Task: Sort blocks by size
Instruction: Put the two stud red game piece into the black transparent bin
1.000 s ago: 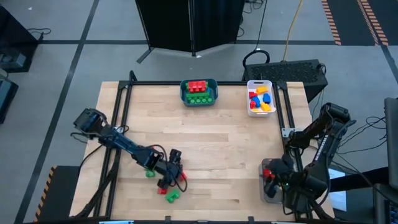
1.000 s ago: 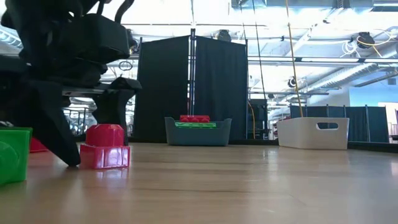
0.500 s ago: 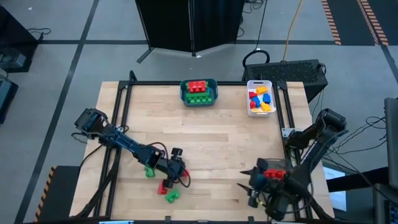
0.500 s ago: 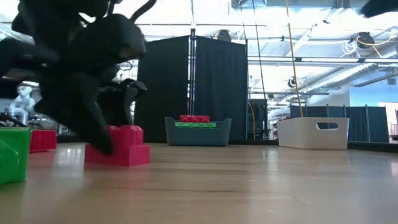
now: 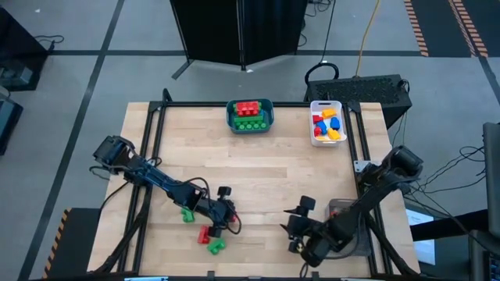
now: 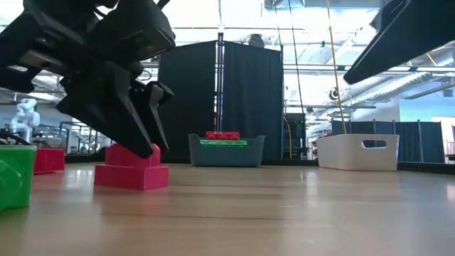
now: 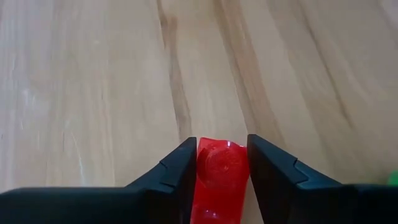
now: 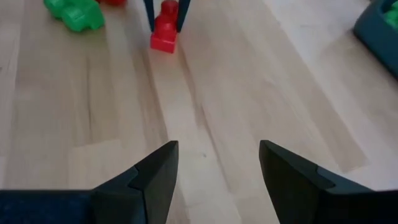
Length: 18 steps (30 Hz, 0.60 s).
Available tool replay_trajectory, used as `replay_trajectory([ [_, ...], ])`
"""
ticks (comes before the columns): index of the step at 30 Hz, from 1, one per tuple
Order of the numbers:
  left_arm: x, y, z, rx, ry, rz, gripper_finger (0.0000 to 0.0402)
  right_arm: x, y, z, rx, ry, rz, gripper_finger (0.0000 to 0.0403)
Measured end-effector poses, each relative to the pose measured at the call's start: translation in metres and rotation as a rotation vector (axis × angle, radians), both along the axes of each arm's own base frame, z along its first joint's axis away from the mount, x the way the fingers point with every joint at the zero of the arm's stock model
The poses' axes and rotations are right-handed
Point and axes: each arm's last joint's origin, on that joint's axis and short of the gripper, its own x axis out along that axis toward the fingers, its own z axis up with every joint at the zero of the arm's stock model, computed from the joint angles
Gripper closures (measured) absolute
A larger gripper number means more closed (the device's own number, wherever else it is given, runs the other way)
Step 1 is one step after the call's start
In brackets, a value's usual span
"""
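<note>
A red block [image 7: 219, 175] sits between the left end effector's [image 7: 219, 163] fingers.

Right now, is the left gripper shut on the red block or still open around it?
Shut on it, it seems: in the left wrist view both fingers press the red block's sides, no gap showing, the block on the table.

The left gripper [image 7: 221, 163] has its 2 dark fingers [image 7: 180, 171] set close on either side of a small red studded plastic brick [image 7: 219, 177], which lies on the pale wooden table [image 7: 112, 81], with a sliver of green [image 7: 393, 179] showing at the picture's edge.
</note>
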Motion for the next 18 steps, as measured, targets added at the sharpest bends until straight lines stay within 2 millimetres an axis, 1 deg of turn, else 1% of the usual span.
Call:
replay_trajectory([
  [3,-0.003,0.0,-0.002,0.031,0.033,-0.046,0.0272,0.008,-0.001,-0.006,0.002,0.003,0.01,0.0193],
  [6,-0.005,0.001,-0.003,0.069,0.046,-0.092,0.0254,0.016,-0.001,-0.009,0.02,0.0,0.032,0.0193],
  [8,-0.004,0.001,-0.003,0.072,0.043,-0.096,0.0229,0.021,-0.001,-0.01,0.03,-0.009,0.047,0.0193],
  [11,-0.005,0.001,-0.004,0.076,0.051,-0.095,0.0181,0.028,-0.001,-0.009,0.032,-0.035,0.07,0.0193],
  [14,-0.01,0.003,-0.009,0.103,0.115,-0.097,0.0134,0.038,-0.005,-0.005,0.03,-0.086,0.08,0.0193],
  [16,-0.012,0.004,-0.01,0.11,0.145,-0.101,0.0112,0.046,-0.009,-0.001,0.01,-0.135,0.079,0.0193],
  [18,-0.014,0.005,-0.01,0.114,0.168,-0.098,0.0101,0.057,-0.014,0.001,0.006,-0.184,0.077,0.0193],
])
